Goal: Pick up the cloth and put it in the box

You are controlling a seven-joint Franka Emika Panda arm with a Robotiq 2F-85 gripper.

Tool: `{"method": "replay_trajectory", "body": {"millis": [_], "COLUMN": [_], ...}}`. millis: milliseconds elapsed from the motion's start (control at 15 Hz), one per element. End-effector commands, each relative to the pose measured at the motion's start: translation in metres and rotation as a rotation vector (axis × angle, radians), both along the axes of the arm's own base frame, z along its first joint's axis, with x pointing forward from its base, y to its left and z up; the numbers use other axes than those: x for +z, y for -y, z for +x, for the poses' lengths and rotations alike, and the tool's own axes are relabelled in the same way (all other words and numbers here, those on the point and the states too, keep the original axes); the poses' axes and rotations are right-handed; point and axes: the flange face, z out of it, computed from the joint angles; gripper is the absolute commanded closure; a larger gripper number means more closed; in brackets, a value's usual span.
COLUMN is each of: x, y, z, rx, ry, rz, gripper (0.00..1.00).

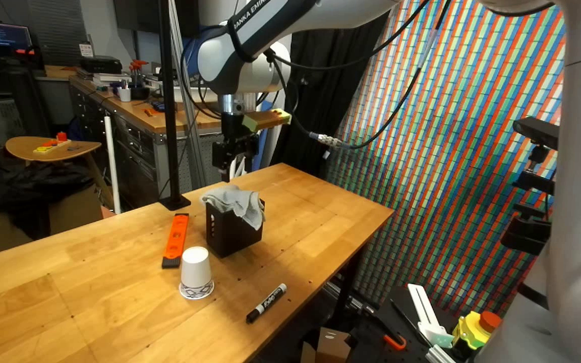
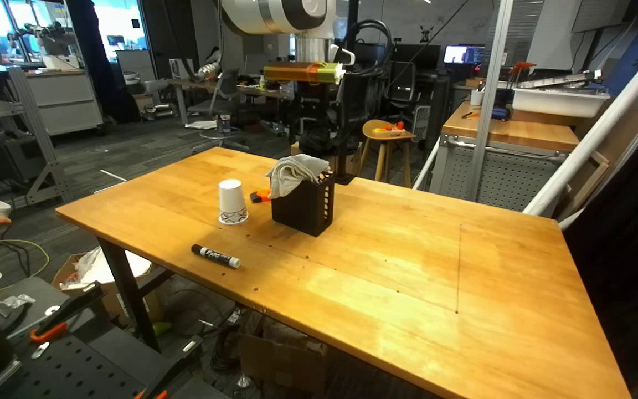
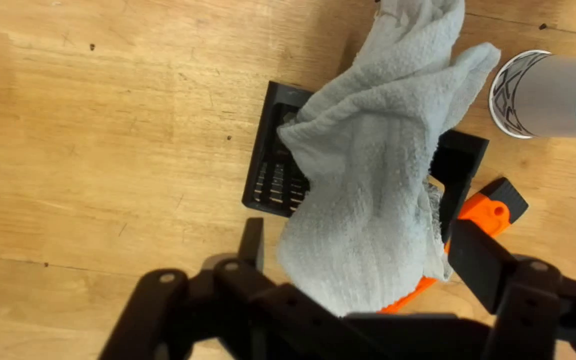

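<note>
The cloth (image 3: 368,200), a soft, wrinkled, off-white to pale grey piece of fabric, was slung right across the top of the black, open-topped box (image 2: 299,213) with rows of small holes in its side. From my wrist view it looked pretty fuzzy, kind of a rough towel weave, with one thick fold running crosswise. On one side of that fold it bunched into a narrow, creased tail that stuck out past the box's edge; on the other it spread into a wider, smoother flap that reached past the opposite edge. A pointed corner also poked out toward the white paper cup (image 3: 543,97) with the dark patterned rim, which stood upside down on the brown wooden table (image 1: 321,201).

In both exterior views the cloth hung partway down the outside of the box in loose, layered folds. Bits of the box's opening showed on either side of it, but how far the fabric dipped below the rim, I honestly couldn't tell.

My two black fingers (image 3: 479,267) were spread wide above it all, holding nothing. Oh, and a long, flat orange bar (image 1: 177,227) with a ribbed black end lay just beside the box, partly hidden by the cloth from my angle.
</note>
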Motion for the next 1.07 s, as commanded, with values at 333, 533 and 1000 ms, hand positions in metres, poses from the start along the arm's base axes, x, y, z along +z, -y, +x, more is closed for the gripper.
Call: {"method": "replay_trajectory", "body": {"millis": [333, 533, 1000], "x": [0.048, 0.046, 0.03], "y": [-0.005, -0.011, -0.032], "z": [-0.016, -0.018, -0.02], "rx": [0.054, 0.069, 0.117], "ry": [0.05, 0.045, 0.019], "rz": [-0.016, -0.014, -0.002], "gripper": [0.51, 0.73, 1.0]}}
